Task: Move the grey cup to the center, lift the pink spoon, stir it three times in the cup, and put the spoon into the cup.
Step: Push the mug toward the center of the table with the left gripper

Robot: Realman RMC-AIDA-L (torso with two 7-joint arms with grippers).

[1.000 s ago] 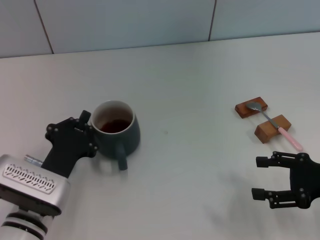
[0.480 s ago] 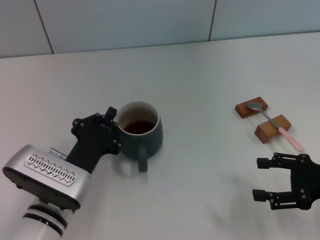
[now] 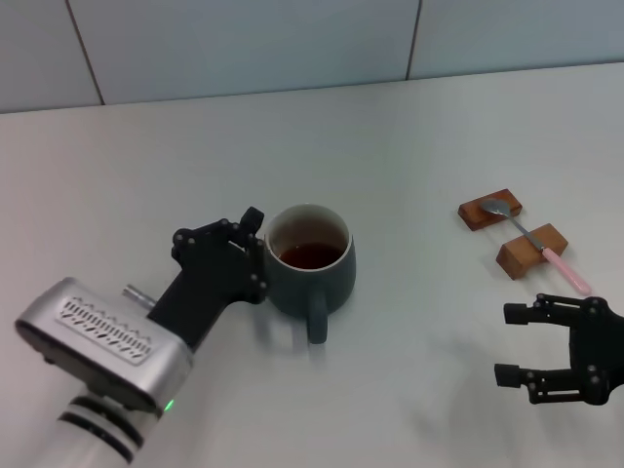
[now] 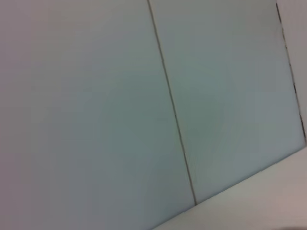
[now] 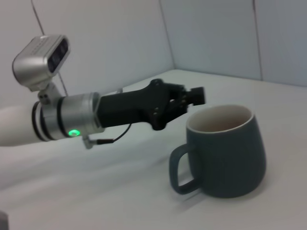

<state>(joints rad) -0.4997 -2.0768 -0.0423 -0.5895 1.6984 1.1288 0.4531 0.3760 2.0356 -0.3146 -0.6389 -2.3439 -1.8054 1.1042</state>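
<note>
The grey cup point(image 3: 311, 261) stands upright on the white counter point(image 3: 390, 127) a little left of the middle of the head frame, its handle pointing toward the lower edge of the frame and dark reddish-brown liquid showing inside the white interior. The left tool point(image 3: 246, 255) sits against the cup's left flank at rim height, with the black wrist and silver arm housing running off toward the lower left corner. In the right wrist view the left tool point(image 5: 184, 103) reaches to the cup point(image 5: 225, 151) from behind, one dark finger point(image 5: 195, 95) just by the pale rim; the fingers are shut, not pinching the wall but pushing against it.

The pink spoon point(image 3: 534, 243) lies at the right of the head frame, bridging two brown wooden blocks point(image 3: 490, 209), its silver bowl on the upper block and its pale pink handle running past the lower block point(image 3: 531, 251) toward the lower right. The right tool point(image 3: 514, 344) hovers in the lower right corner, below the spoon and apart from it, its black fingers spread wide and holding nothing.

The left wrist view shows only pale wall panels point(image 4: 144, 105) with dark seams.
</note>
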